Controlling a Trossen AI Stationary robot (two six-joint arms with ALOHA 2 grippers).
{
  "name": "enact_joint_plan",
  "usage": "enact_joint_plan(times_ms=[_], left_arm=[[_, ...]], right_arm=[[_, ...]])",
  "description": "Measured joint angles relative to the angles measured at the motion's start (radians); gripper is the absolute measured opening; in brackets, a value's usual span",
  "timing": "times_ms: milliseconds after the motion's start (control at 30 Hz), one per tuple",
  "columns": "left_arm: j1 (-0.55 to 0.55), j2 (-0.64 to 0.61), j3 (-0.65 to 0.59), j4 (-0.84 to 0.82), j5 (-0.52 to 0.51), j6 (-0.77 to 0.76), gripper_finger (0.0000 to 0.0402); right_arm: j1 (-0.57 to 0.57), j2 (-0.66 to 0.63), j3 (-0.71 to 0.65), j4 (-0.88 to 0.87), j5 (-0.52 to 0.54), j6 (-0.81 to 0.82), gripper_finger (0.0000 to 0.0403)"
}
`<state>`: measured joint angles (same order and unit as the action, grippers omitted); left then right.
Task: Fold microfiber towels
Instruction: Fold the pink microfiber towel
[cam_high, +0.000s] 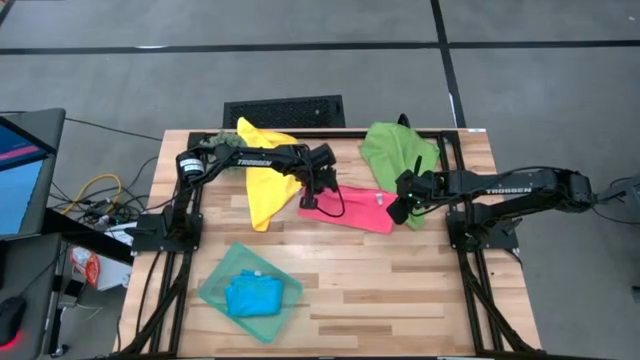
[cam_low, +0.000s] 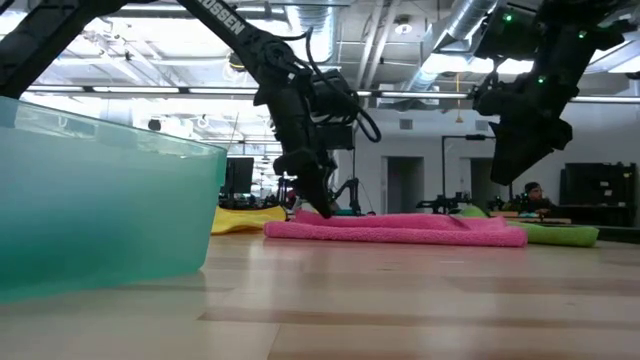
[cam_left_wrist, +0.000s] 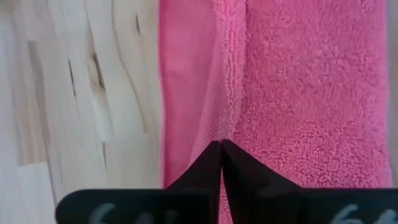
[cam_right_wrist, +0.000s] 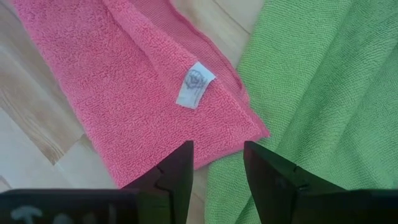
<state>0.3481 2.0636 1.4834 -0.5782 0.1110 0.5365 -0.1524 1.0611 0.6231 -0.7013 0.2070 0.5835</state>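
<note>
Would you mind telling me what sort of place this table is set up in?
Probably a robotics lab or workshop: bare ceiling ducts and strip lights overhead, a person at a workstation behind, and a monitor with loose cables beside the table.

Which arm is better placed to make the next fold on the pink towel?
Probably the left: its gripper is shut on the pink towel edge, while the right gripper hangs open above the far corner.

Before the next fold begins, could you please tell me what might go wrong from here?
1. The left gripper is shut on the pink towel at its edge, apparently on a thin layer; it may slip out or lift one layer only.
2. The pink towel's corner lies on the green towel, so pulling could drag the green one.
3. The right gripper hovers open above that overlap and could catch both towels.
</note>
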Motion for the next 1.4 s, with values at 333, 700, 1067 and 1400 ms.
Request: enact_joint_plan(times_ms=[333, 700, 1067, 1400], left_arm=[[-0.007, -0.076, 0.000, -0.155, -0.055, -0.129, 0.0000], [0.013, -0.111, 0.001, -0.235, -0.142, -0.193, 0.0000], [-0.001, -0.035, 0.000, -0.163, -0.058, -0.226, 0.0006], [-0.002, -0.098, 0.000, -0.244, -0.052, -0.341, 0.0109]], right_arm=[[0.000, 0.000, 0.000, 0.000, 0.001, 0.000, 0.0164], [0.000, 0.000, 0.000, 0.000, 0.001, 0.000, 0.0164], [0.000, 0.000, 0.000, 0.057, -0.045, -0.006, 0.0164], [0.000, 0.135, 0.000, 0.165, -0.077, 0.000, 0.0175]])
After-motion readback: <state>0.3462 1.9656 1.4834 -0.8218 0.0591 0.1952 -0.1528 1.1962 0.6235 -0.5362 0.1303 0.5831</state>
